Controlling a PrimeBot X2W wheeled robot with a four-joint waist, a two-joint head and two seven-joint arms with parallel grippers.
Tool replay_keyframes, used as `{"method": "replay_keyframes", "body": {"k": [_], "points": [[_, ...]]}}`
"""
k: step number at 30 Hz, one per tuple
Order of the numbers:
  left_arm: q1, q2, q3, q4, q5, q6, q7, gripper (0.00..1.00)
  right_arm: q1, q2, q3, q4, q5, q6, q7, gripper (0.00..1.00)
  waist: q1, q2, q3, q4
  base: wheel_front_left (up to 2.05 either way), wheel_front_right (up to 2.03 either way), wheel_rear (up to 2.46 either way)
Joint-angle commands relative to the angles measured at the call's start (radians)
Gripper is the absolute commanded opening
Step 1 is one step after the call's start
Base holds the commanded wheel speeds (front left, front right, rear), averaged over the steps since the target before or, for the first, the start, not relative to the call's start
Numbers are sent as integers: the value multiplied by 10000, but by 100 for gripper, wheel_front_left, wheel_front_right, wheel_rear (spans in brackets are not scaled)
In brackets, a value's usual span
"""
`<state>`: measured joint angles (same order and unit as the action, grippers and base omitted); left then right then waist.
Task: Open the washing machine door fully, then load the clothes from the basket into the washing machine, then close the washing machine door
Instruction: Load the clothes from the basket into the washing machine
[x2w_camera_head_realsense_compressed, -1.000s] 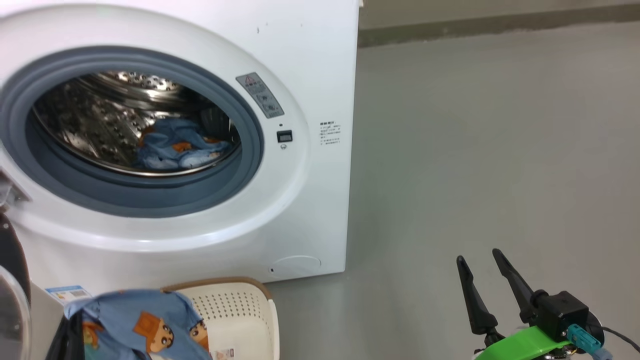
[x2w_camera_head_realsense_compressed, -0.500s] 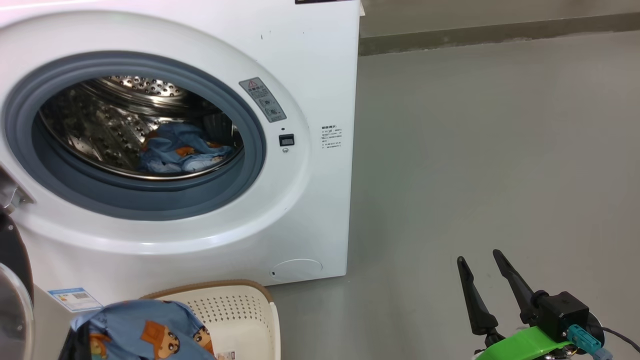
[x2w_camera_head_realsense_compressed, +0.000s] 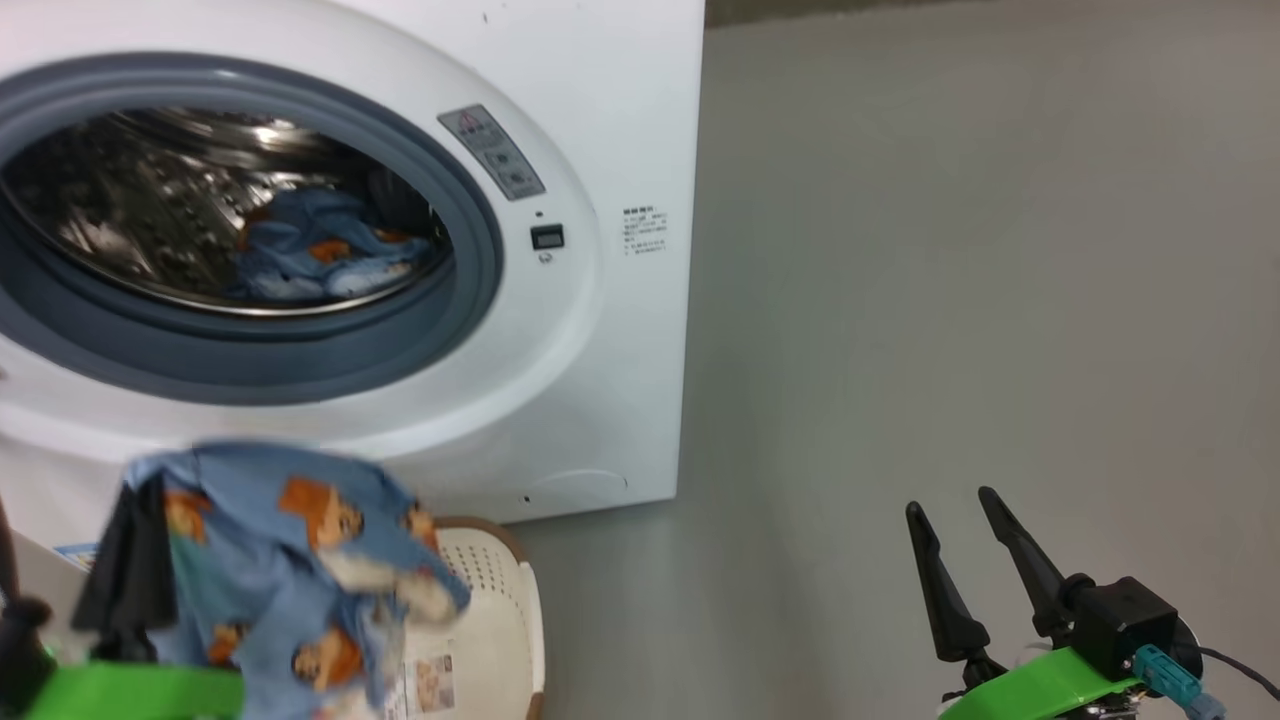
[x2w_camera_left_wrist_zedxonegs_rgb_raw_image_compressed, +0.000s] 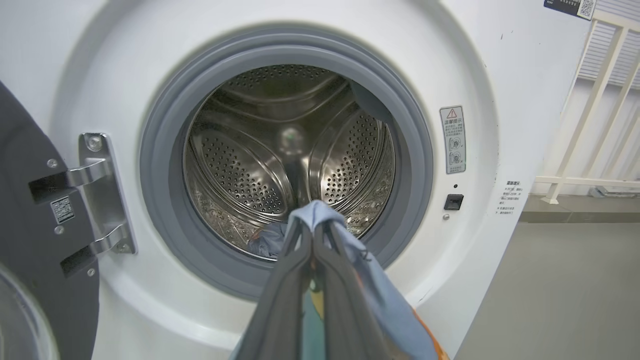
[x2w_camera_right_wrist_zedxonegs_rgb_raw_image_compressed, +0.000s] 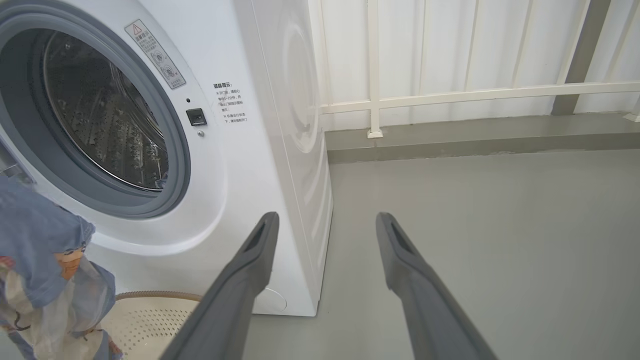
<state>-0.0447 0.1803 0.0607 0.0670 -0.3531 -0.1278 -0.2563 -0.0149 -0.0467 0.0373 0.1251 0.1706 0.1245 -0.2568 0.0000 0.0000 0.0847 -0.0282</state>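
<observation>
Clutching light blue cartoon-printed fabric garment (x2w_camera_head_realsense_compressed: 280, 540) in left gripper (x2w_camera_left_wrist_zedxonegs_rgb_raw_image_compressed: 314, 230) above cream-white perforated plastic basket (x2w_camera_head_realsense_compressed: 505, 600), near white boxy washing machine (x2w_camera_head_realsense_compressed: 600, 380); holding right gripper (x2w_camera_head_realsense_compressed: 950, 503) spread, empty.

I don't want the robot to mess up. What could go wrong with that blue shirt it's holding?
The blue shirt hangs loosely from the shut left fingers, so it might slip and fall near the basket. Its dangling end could also snag on the grey rubber ring and hang out of the washing machine.
</observation>
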Motion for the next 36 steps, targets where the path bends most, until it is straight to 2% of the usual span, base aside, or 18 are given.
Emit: {"method": "replay_keyframes", "body": {"k": [1,22,31,36], "points": [[-874,450,371,-5,-88,-29,-55,0,-233,-35,348,-355,28,62,-49,100,0,0,573,-242,0,0,0],[-5509,2380,401,2077,-1431,-29,-55,0,-252,-35,812,-1682,307,62,-49,100,0,0,3591,-1547,0,0,0],[-7494,2920,-570,3379,-2161,-29,-55,0,-251,-35,1100,-1976,553,62,-49,100,0,0,4645,-1794,0,0,0],[-8596,3345,-1362,4469,-2557,-29,492,0,-247,-35,1356,-2003,587,62,-49,100,0,0,5054,-1952,0,0,0]]}}
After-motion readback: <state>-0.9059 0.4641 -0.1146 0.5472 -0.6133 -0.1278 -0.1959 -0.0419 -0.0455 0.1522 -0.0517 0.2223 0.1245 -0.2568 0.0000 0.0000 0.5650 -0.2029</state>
